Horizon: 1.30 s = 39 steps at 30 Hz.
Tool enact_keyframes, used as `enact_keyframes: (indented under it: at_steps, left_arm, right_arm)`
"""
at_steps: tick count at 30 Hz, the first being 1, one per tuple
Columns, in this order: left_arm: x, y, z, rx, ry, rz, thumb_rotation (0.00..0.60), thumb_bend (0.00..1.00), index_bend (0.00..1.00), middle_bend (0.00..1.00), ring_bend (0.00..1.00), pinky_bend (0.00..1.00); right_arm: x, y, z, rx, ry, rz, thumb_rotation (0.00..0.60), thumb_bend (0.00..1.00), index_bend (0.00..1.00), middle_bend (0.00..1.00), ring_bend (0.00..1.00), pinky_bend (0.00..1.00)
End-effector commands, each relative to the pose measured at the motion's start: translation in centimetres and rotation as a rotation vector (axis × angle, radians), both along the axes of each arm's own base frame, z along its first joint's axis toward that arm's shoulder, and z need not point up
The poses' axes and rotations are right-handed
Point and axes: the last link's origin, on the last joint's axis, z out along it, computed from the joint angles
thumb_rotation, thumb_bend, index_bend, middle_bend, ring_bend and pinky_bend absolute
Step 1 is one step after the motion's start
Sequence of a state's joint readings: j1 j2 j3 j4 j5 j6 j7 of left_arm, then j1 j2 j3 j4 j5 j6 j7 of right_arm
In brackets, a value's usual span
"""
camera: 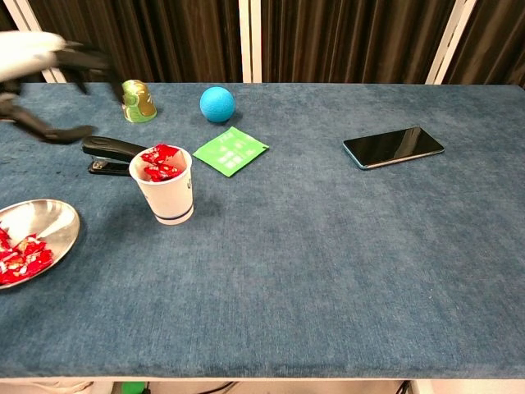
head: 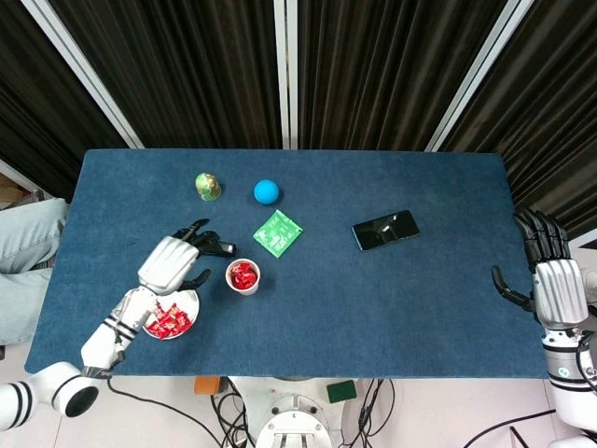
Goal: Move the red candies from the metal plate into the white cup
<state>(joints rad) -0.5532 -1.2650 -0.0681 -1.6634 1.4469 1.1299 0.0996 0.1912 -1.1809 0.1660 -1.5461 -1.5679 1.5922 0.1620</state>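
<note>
Head view: left hand (head: 171,263) raised between metal plate (head: 189,301) and white cup (head: 242,276), fingers spread, nothing held, fingertips aimed toward the black stapler (camera: 110,153) just beyond them; probably hovering empty on the way to another pick, judging by candies in both vessels; blurred in chest view, upper left (camera: 37,57), fingers apart there too.

White cup upright just right of the fingertips, clear of them; heaped to the brim with red candies (camera: 160,163), topmost wrappers poking above the rim; set near the plate, likely to keep each carry short; room for more looking doubtful.

Metal plate below and behind the fingers, partly covered by the wrist in head view; small cluster of red candies (camera: 20,256) gathered at the near-left part of the plate, bare shiny metal on the right (camera: 57,222); task judged well along but unfinished.

Right hand (head: 556,285) far off at the table's right edge, fingers apart and empty, parked out of the work; not seen in chest view.

Beyond the left fingertips: green figurine (camera: 137,100), blue ball (camera: 217,103), green packet (camera: 231,150) lying flat just past the cup; black phone (camera: 393,146) well apart to the right; none needed for the job.
</note>
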Motion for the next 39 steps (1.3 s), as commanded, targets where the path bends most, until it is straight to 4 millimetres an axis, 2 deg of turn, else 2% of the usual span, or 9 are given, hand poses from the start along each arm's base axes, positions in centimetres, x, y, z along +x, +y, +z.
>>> enact_keyframes:
  at_steps: [1, 6, 10, 16, 31, 39]
  left_arm:
    - [-2.9, -2.0, 1.6, 0.013, 0.049, 0.051, 0.600, 0.35, 0.36, 0.25, 0.08, 0.28]
    - [-6.6, -4.5, 2.5, 0.015, 0.109, 0.119, 0.600, 0.33, 0.36, 0.25, 0.08, 0.28]
    - [-8.8, -5.7, 2.7, 0.026, 0.135, 0.167, 0.600, 0.31, 0.36, 0.25, 0.08, 0.28]
    - [-10.9, -6.7, 2.2, 0.023, 0.165, 0.230, 0.600, 0.31, 0.37, 0.24, 0.08, 0.28]
    - [-12.4, -7.1, -1.0, -0.037, 0.221, 0.277, 0.600, 0.31, 0.38, 0.22, 0.07, 0.28]
    - [-12.6, -6.5, -1.8, -0.010, 0.217, 0.281, 0.600, 0.31, 0.38, 0.20, 0.07, 0.28]
  right_arm:
    - [0.0, 0.0, 0.0, 0.001, 0.000, 0.000, 0.600, 0.38, 0.00, 0.00, 0.00, 0.00]
    - [0.2, 0.1, -0.2, 0.006, 0.000, 0.006, 0.600, 0.38, 0.00, 0.00, 0.00, 0.00]
    - [0.4, 0.1, -0.3, 0.007, 0.006, 0.013, 0.600, 0.38, 0.00, 0.00, 0.00, 0.00]
    - [0.7, 0.1, -0.3, 0.005, 0.012, 0.015, 0.600, 0.38, 0.00, 0.00, 0.00, 0.00]
    - [0.5, 0.2, -0.3, 0.005, 0.013, 0.003, 0.600, 0.38, 0.00, 0.00, 0.00, 0.00]
    - [0.3, 0.1, -0.4, 0.008, 0.011, 0.000, 0.600, 0.38, 0.00, 0.00, 0.00, 0.00]
